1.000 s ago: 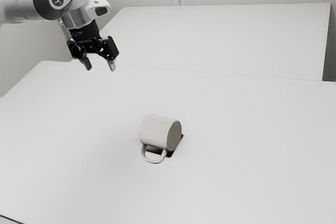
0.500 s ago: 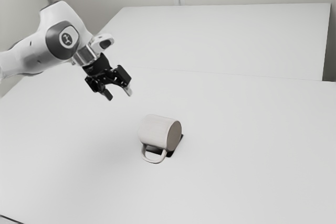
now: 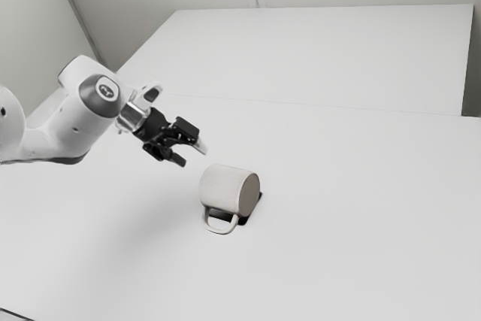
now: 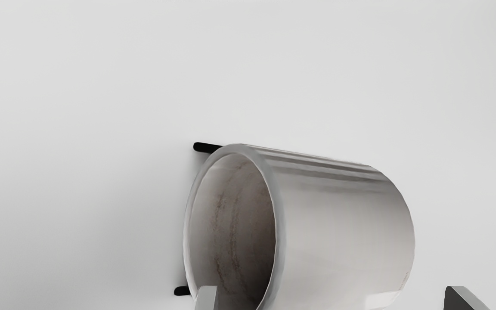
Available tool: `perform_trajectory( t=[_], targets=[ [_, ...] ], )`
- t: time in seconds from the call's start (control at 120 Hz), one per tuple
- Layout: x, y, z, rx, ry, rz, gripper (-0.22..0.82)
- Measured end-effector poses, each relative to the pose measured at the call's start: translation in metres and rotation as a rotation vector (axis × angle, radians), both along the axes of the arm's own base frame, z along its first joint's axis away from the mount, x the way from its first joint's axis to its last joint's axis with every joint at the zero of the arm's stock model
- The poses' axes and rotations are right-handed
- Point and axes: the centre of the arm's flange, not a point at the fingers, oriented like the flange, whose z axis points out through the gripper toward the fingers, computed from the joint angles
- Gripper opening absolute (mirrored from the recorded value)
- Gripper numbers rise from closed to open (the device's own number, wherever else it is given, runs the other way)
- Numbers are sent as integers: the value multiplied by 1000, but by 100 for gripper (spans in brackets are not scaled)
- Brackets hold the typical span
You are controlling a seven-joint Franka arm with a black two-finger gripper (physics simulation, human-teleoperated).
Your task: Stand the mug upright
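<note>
My gripper is open in the exterior view, tilted toward the mug, just above it and on its exterior view's left side. The pale mug lies on its side, its base facing the exterior view's right and its handle toward that view's bottom. In the wrist view the mug shows its open mouth and side wall, with stains inside. The gripper has its fingertips wide apart there, one by the mouth rim, the other beyond the base end. Whether either touches the mug I cannot tell.
A thin black flat piece lies partly under the mug, and its ends stick out past the rim in the wrist view. The white table stretches around them, with a second white surface behind.
My arm has come down and toward the exterior view's right, closing on the mug, and the hand has tilted further over. The mug lies where it was.
</note>
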Motion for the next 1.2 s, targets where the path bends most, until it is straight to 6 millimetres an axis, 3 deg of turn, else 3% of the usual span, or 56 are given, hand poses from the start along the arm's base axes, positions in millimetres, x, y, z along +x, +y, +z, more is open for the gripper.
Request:
perform_trajectory(
  t=[0.267,0.533,0.983,1.2],
  targets=[
    [-3,-3,-28,-126,-22,-31,57],
    [-7,6,-53,-216,-1,-67,57],
    [-5,-6,-89,-370,-87,-109,56],
    [-5,-13,-99,-434,-139,-138,51]
  ],
)
